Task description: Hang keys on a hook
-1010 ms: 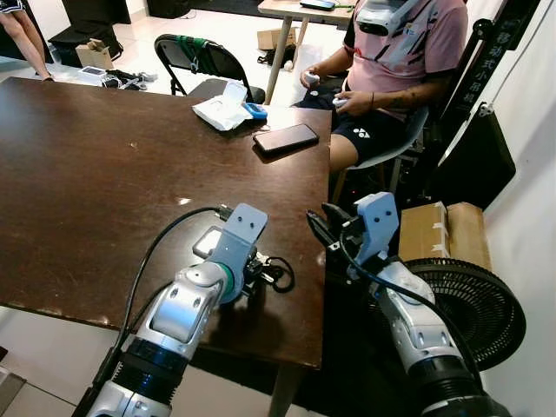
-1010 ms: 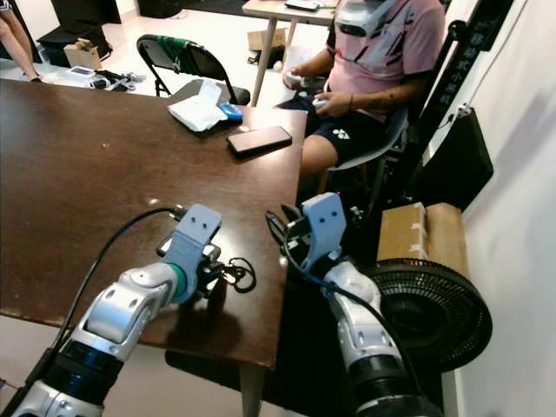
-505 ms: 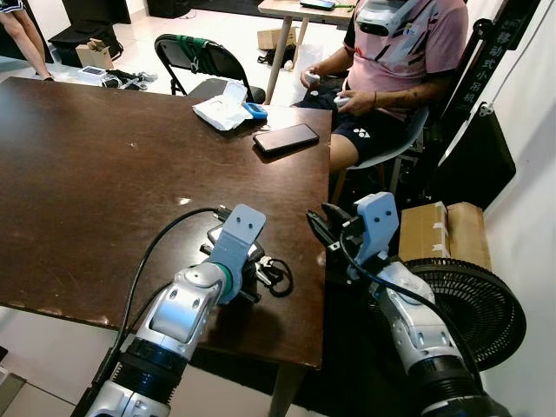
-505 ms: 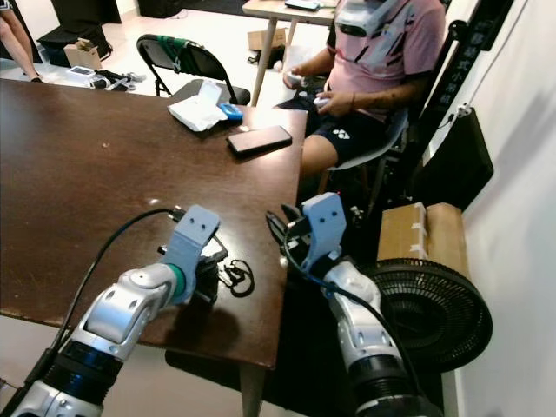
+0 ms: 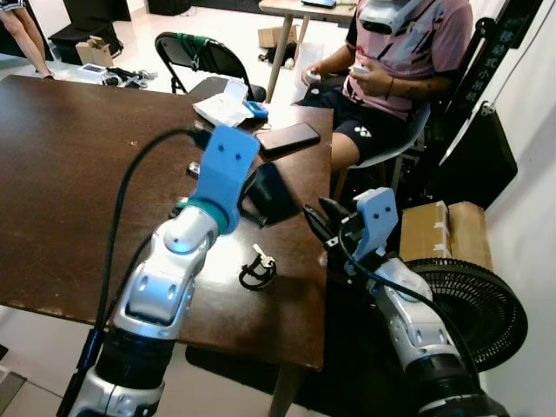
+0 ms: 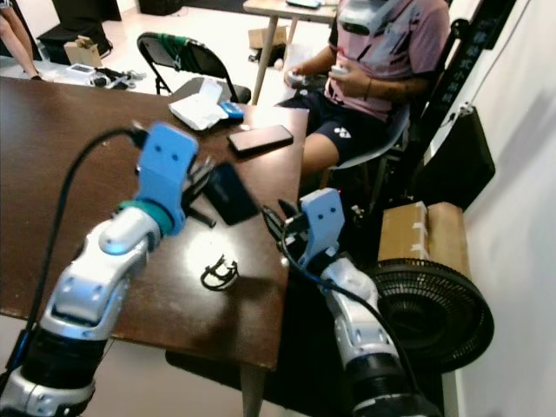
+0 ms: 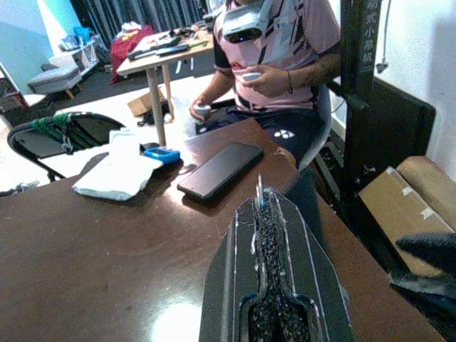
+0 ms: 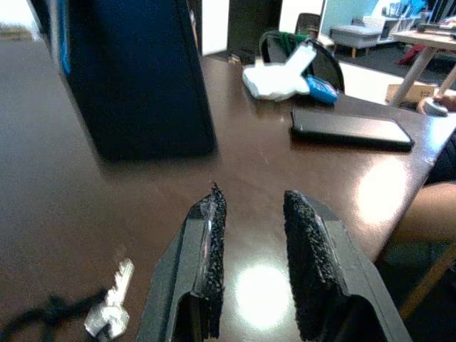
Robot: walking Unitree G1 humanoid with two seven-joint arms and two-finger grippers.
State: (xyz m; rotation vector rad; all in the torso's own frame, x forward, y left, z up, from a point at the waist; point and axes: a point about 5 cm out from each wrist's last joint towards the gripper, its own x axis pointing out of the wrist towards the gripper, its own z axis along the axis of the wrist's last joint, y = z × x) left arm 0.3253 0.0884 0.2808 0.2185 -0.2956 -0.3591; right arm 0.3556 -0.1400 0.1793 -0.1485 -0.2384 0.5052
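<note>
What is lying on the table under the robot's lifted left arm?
The keys on a black loop lie on the brown table, just under the raised left gripper. No hook can be seen anywhere near them.

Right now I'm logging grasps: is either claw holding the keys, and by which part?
Neither. The keys lie loose on the table. The left claw is raised, shut on nothing; the right claw is open beside the table edge.

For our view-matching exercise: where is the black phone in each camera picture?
Left eye view: black phone at the table's far right edge.
Right eye view: same far edge.
Left wrist view: mid-picture, on the table.
Right wrist view: near the table's edge.
Shared landmark: white packet beside it.
</note>
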